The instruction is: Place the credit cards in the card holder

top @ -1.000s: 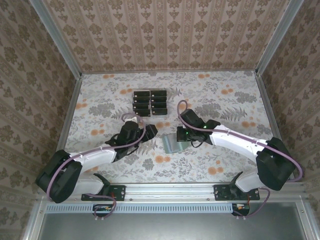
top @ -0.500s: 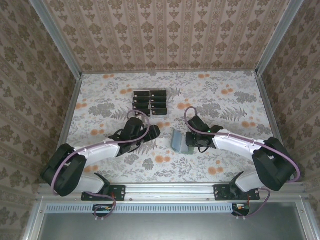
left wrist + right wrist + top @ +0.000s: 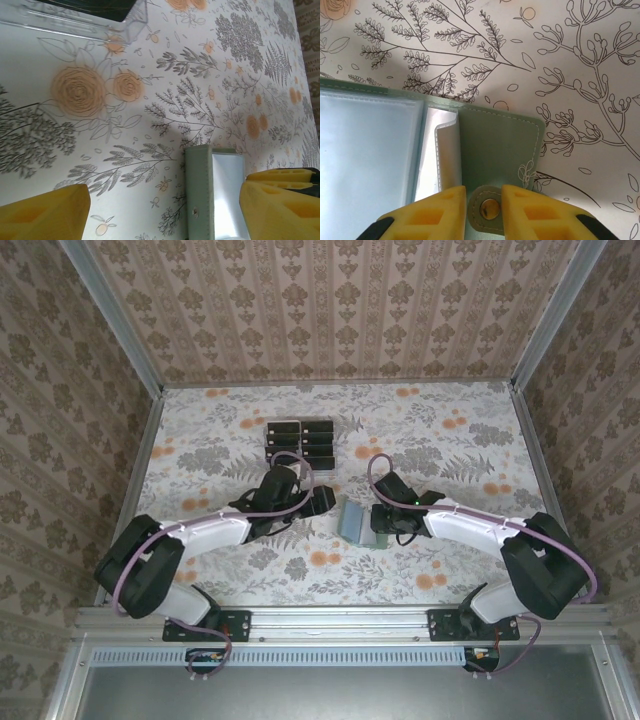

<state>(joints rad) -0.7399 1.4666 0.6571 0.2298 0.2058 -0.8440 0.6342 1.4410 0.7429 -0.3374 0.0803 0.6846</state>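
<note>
The grey-green card holder lies opened at mid-table, its clear inner sleeves showing beside the green cover. My right gripper is at its right side. In the right wrist view the yellow fingers stand slightly apart, with the holder's snap tab in the gap of the gripper. My left gripper is open wide just left of the holder, and its gap takes in the holder's near edge. The dark credit cards sit in a clear rack behind.
The clear slotted rack stands about a hand's width behind the left gripper, with a dark card visible through it. Patterned walls close in the floral table on three sides. Bare tabletop lies in front of the holder.
My left gripper has moved right, up to the holder. The right gripper went from shut to slightly apart and shifted a little right, and the holder now lies spread open.
</note>
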